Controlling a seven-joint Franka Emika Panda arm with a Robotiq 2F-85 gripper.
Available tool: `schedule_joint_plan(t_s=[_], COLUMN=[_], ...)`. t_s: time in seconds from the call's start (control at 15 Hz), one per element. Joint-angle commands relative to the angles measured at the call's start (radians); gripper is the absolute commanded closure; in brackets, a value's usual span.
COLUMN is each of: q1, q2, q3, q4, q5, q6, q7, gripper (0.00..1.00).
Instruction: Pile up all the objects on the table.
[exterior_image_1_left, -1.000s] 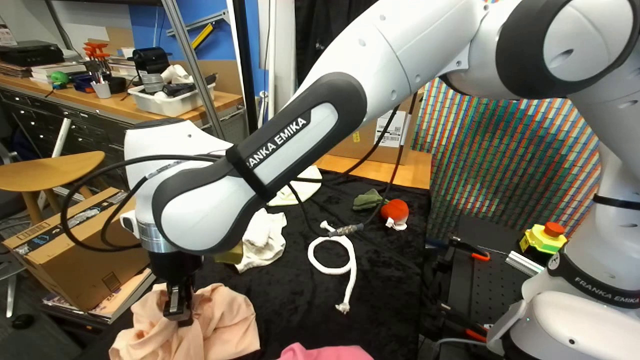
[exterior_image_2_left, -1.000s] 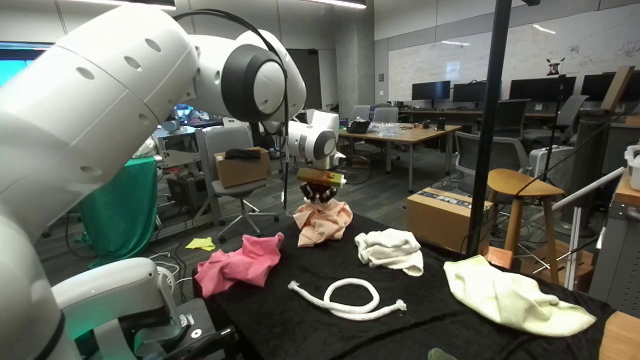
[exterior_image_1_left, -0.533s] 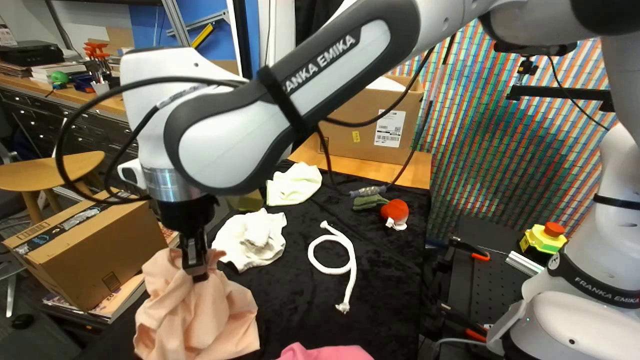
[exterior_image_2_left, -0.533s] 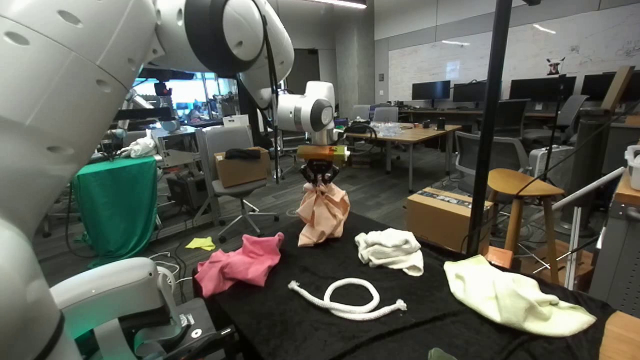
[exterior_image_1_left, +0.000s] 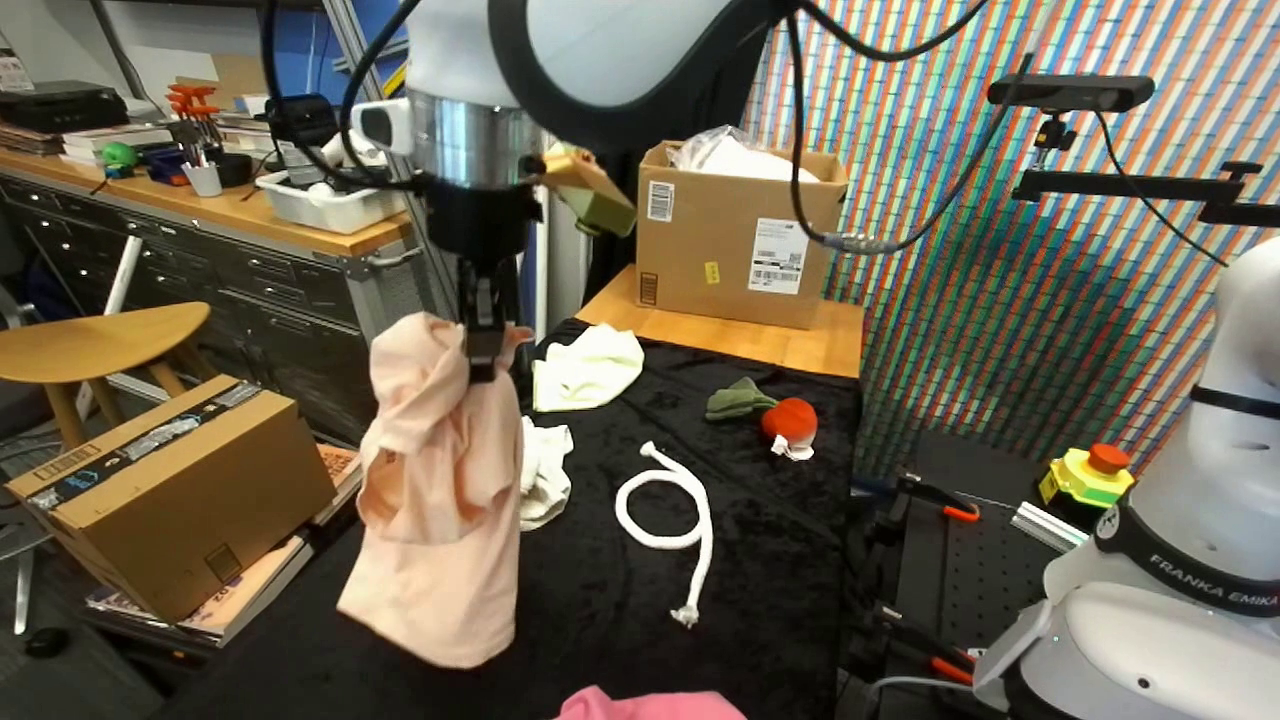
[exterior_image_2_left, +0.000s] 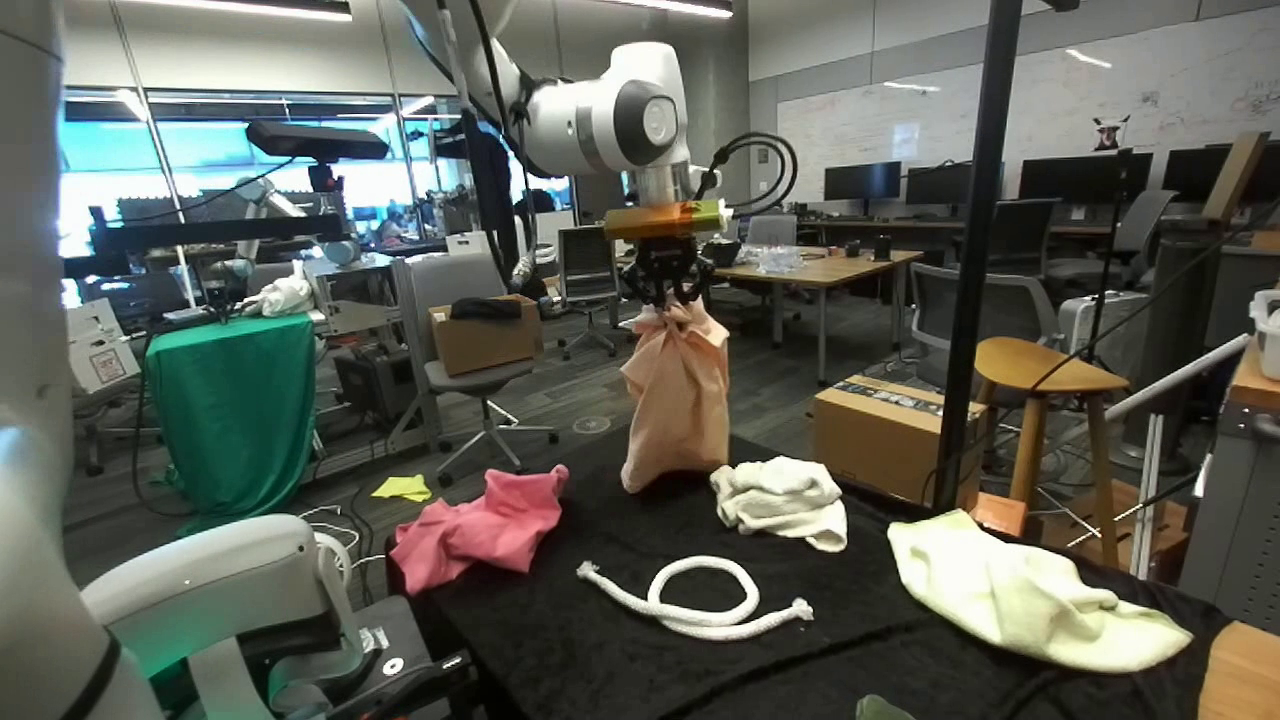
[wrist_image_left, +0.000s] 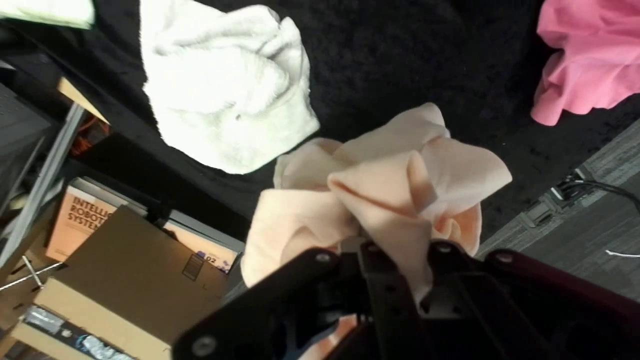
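You have your gripper clamped on the peach cloth, the jaws drawn together around a pinch near its top, and the rest of the cloth hangs in long folds over the table with its black fabric top; whether the hem touches the fabric, you cannot tell. In an exterior view the peach cloth hides part of the white cloth, and your wrist view puts that white cloth, crumpled, just beside it. You see the pink cloth bunched at the table's edge. The white rope lies with a single loop, its two ends apart. The pale yellow-cream cloth lies rumpled near the tan wooden board, where a cardboard box stands. Also on the table you find the small red ball-like item, a dark green piece against it
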Motion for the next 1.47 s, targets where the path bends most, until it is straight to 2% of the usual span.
schedule_joint_plan(t_s=[0.0, 0.33, 0.73, 1.07, 1.4], q1=[-0.040, -0.031, -0.020, -0.032, -0.038], q2=[-0.225, -0.403, -0.539, -0.574, -0.571], q3=[-0.031, -0.096, -0.140, -0.178, -0.211], q4=[-0.166, -0.241, -0.377, -0.479, -0.523], q5=[0.071, 0.140, 0.119, 0.099, 0.094], q6=[0.012, -0.065, -0.106, -0.079, -0.074], q7=[-0.044, -0.067, -0.049, -0.021, -0.008], gripper=[0.97, 0.97, 0.97, 0.97, 0.97])
